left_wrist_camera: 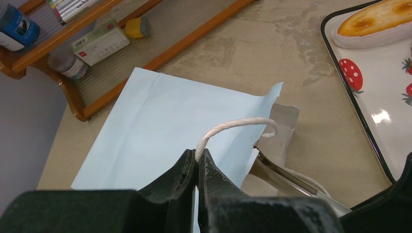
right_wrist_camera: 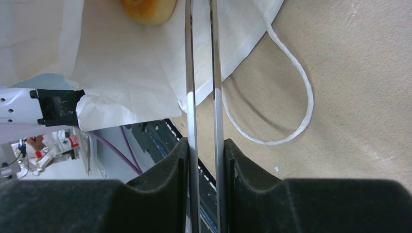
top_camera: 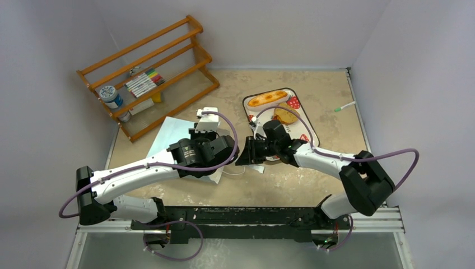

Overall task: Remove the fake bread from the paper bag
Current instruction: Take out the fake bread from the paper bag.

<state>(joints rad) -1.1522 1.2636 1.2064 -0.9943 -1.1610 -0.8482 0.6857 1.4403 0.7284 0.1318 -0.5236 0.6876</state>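
Note:
The pale-blue paper bag (left_wrist_camera: 160, 121) lies flat on the table, its white-lined mouth (right_wrist_camera: 126, 73) facing right. My left gripper (left_wrist_camera: 197, 158) is shut on the bag's white cord handle (left_wrist_camera: 233, 125). My right gripper (right_wrist_camera: 206, 145) is opening a little around the long metal tongs (right_wrist_camera: 191, 73); both tong arms sit against its pads and reach into the bag's mouth. An orange roll (right_wrist_camera: 148, 9) lies inside the bag, just left of the tong arms. On the strawberry-print tray (top_camera: 311, 131) lie a long golden loaf (top_camera: 268, 98) and a brown piece of bread (top_camera: 285, 116).
A wooden rack (top_camera: 148, 73) with markers, jars and a small box stands at the back left, close behind the bag. The bag's second cord handle (right_wrist_camera: 306, 97) loops loose on the table. A green-tipped pen (top_camera: 345, 106) lies near the right wall.

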